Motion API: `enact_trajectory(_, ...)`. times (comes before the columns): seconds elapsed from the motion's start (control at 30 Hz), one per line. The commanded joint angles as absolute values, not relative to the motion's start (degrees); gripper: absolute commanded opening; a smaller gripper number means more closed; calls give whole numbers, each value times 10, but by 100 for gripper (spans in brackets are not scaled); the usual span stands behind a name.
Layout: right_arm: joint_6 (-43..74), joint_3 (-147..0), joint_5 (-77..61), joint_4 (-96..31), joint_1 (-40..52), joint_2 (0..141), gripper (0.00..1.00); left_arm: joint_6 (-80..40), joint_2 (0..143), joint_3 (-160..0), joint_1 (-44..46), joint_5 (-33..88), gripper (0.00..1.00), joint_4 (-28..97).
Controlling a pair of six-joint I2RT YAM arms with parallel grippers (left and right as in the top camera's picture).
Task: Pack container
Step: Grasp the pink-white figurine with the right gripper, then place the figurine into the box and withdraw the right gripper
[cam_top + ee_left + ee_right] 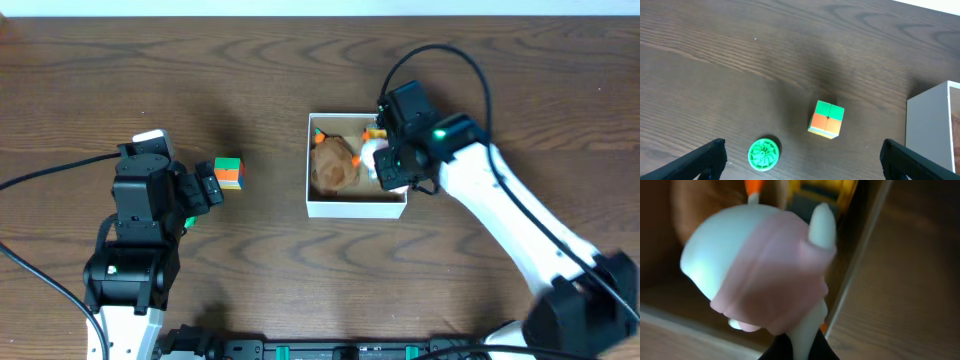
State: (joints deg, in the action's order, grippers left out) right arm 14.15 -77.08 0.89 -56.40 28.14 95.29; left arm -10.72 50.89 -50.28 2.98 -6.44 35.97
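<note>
Presently in hand: a white-and-pink toy [760, 270] is being brought into the container [355, 208] by the right gripper [382, 165]; placing is judged to be the step under way.
Container: set on the surface [250, 60] right of centre, with a brown soft toy [333, 165] and a yellow piece [822, 190] already lying inside.
Fingers of the right gripper: shut on the toy.
Fingers [710, 157] of the left gripper [205, 190]: spread wide, with nothing held.
Left outside: a green-and-orange cube [826, 119], apart from the container's wall, and a green disc [764, 154] near the cube.
Progress: judged partly done, with two items left out.
Next move: the toy is to be lowered clear of the right wall and released. The cube then calls for the left fingers to be centred over it and closed.
</note>
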Motion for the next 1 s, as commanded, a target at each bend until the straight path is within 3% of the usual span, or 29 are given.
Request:
enact_trajectory(0.0,154,-769,12,-555,286,990,3,-113,509,-516,26,-69,98,360)
enact_trajectory(0.07,154,-769,11,-550,286,1007,5,-113,509,-516,26,-69,98,360)
enact_trajectory(0.13,154,-769,10,-548,286,1019,19,-113,509,-516,26,-69,98,360)
enact_trajectory(0.2,154,-769,10,-548,286,1023,59,-113,509,-516,26,-69,98,360)
enact_trajectory(0.27,154,-770,10,-545,286,1022,80,-113,509,-516,26,-69,98,360)
enact_trajectory(0.3,154,-771,10,-544,286,1021,84,-113,509,-516,26,-69,98,360)
enact_trajectory(0.67,154,-930,26,-626,251,961,92,-113,496,-516,26,-55,98,360)
enact_trajectory(0.77,163,-949,30,-627,211,920,99,-113,492,-519,26,-37,98,368)
enact_trajectory(0.97,171,-946,17,-687,57,887,99,-113,530,-537,26,-37,98,412)
